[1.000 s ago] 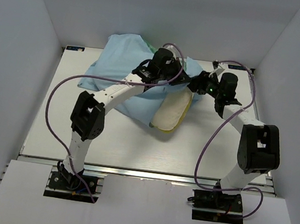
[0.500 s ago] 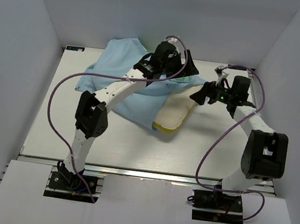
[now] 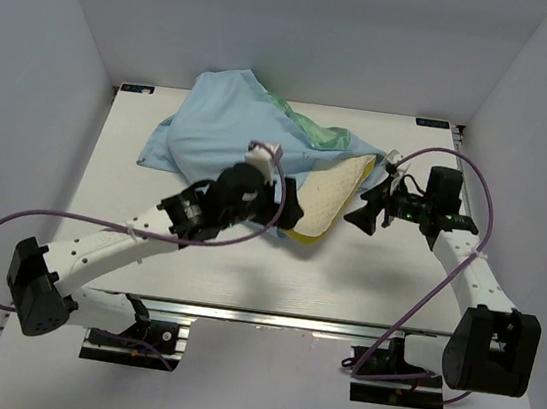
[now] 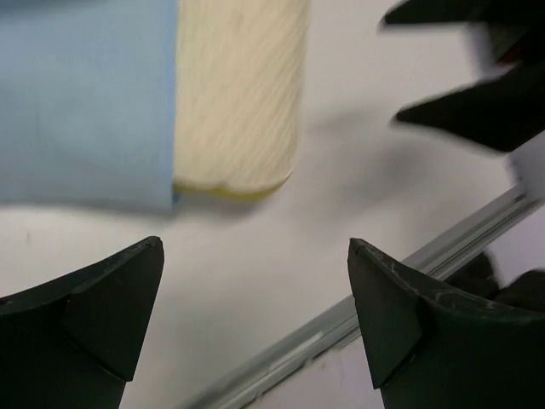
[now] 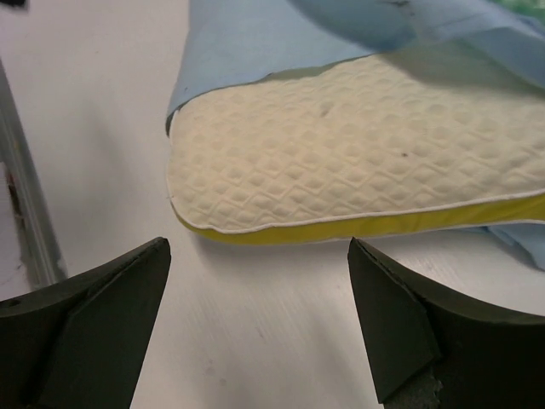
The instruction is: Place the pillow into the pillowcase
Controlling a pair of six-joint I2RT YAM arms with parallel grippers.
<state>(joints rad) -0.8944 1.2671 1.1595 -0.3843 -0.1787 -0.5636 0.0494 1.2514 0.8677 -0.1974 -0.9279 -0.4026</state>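
Note:
The light blue pillowcase (image 3: 217, 137) lies bunched at the back of the table, with a mint green patch (image 3: 314, 129) showing at its right. The cream dimpled pillow (image 3: 330, 194) sticks out of its opening towards the front right, with its yellow band (image 5: 383, 223) along the near edge. My left gripper (image 3: 288, 207) hovers open just left of the exposed pillow corner, holding nothing. In the left wrist view the pillow (image 4: 238, 94) and pillowcase (image 4: 85, 102) lie beyond my left gripper (image 4: 254, 245). My right gripper (image 3: 366, 209) stands open right of the pillow (image 5: 341, 162), empty (image 5: 258, 243).
A metal rail (image 3: 269, 317) runs along the table's front edge and also shows in the left wrist view (image 4: 341, 324). White walls close in the left, back and right sides. Purple cables loop from both arms. My right gripper's fingers (image 4: 477, 94) show at the left wrist view's upper right.
Both grippers opened. My left arm swung back from over the pillowcase to the near side of the pillow. My right gripper drew away towards the front. The pillow end now lies uncovered.

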